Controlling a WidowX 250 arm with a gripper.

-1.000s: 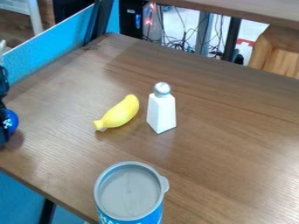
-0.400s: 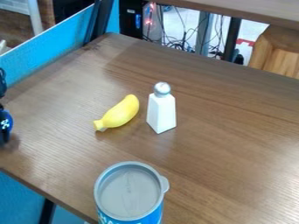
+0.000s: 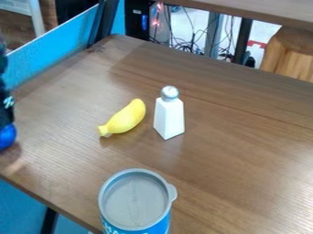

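— While the black gripper (image 3: 7, 109) hangs at the left edge, cut off by the frame, there's the rounded blue thing (image 3: 7, 136), right at its lower end, over the table's (image 3: 232, 151) left side!
— Has it got hold of it?
— Can't tell, and how far open it is, I can't tell either! Half that blue shape is out of frame.
— And outward from there?
— Yellow toy banana (image 3: 125, 119), lying at a slant, and just beside it, upright, the white shaker (image 3: 169, 118) with its silver cap! Nearer the camera, the blue cup (image 3: 161, 224), grey lid (image 3: 136, 201) on, base lost below the frame!
— Any writing?
— Pale lettering (image 3: 125, 232) on the cup, sliced through by the bottom edge! White marks on the gripper too, too small to read. Beyond the table, a tangle of cables (image 3: 189, 45)!
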